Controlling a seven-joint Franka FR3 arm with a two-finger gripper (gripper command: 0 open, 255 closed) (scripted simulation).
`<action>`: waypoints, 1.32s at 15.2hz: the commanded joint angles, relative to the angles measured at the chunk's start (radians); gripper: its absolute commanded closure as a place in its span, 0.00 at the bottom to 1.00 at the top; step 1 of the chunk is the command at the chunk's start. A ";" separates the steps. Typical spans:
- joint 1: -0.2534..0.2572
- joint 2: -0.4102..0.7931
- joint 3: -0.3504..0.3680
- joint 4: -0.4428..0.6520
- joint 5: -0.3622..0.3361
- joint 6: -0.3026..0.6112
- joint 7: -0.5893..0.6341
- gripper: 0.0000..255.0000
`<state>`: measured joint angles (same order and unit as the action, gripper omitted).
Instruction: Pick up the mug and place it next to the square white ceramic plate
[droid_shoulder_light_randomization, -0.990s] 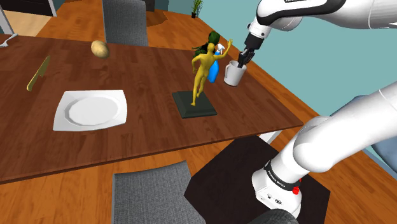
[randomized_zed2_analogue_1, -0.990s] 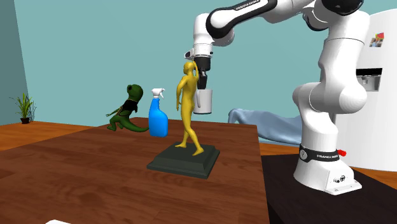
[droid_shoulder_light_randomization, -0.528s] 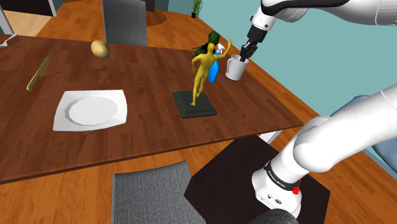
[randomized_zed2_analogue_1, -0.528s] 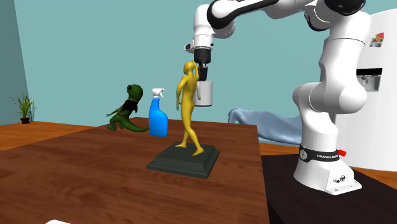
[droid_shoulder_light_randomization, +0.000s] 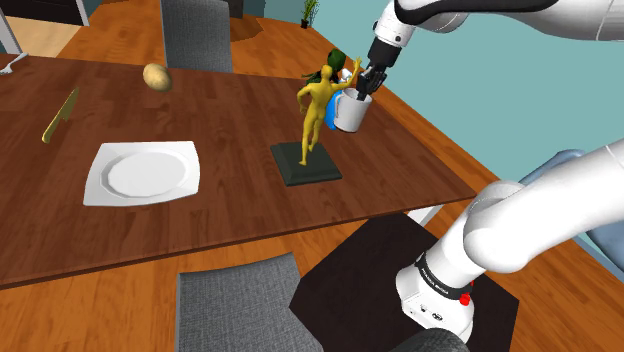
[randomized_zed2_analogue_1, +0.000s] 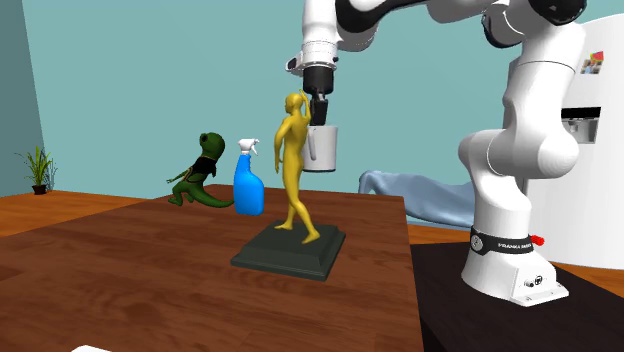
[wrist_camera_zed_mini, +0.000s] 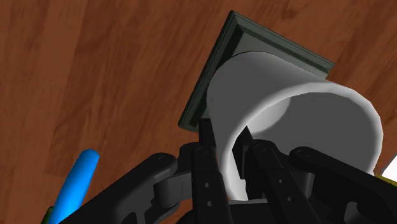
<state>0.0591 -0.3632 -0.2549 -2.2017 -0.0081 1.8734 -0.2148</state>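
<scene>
A white mug (droid_shoulder_light_randomization: 348, 113) hangs in the air above the brown table (droid_shoulder_light_randomization: 230, 120), close beside the yellow figure statue (droid_shoulder_light_randomization: 316, 110). My gripper (droid_shoulder_light_randomization: 362, 88) is shut on the mug's rim, one finger inside and one outside. From the second exterior view the mug (randomized_zed2_analogue_1: 322, 148) dangles under the gripper (randomized_zed2_analogue_1: 318, 108), level with the statue's (randomized_zed2_analogue_1: 293, 160) torso. The wrist view has the fingers (wrist_camera_zed_mini: 207, 159) pinching the wall of the mug (wrist_camera_zed_mini: 286, 121) over the statue's dark base (wrist_camera_zed_mini: 254, 44). The square white plate (droid_shoulder_light_randomization: 142, 172) lies on the table far toward the shoulder view's left.
A blue spray bottle (randomized_zed2_analogue_1: 248, 180) and a green lizard figure (randomized_zed2_analogue_1: 200, 172) stand behind the statue. A potato (droid_shoulder_light_randomization: 156, 76) and a knife (droid_shoulder_light_randomization: 60, 115) lie beyond the plate. Grey chairs (droid_shoulder_light_randomization: 197, 35) (droid_shoulder_light_randomization: 240, 305) flank the table; my stand (droid_shoulder_light_randomization: 380, 270) sits at the near edge.
The gripper has carried the mug upward and toward the shoulder view's left, bringing it close against the yellow statue. The grip stayed shut throughout.
</scene>
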 joint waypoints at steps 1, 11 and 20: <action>0.021 -0.013 0.041 -0.009 0.011 -0.002 0.059 1.00; 0.118 0.028 0.210 0.018 0.067 0.024 0.297 1.00; 0.200 0.151 0.349 0.138 0.091 0.042 0.506 1.00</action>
<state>0.2510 -0.2238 0.0801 -2.0759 0.0820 1.9136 0.2684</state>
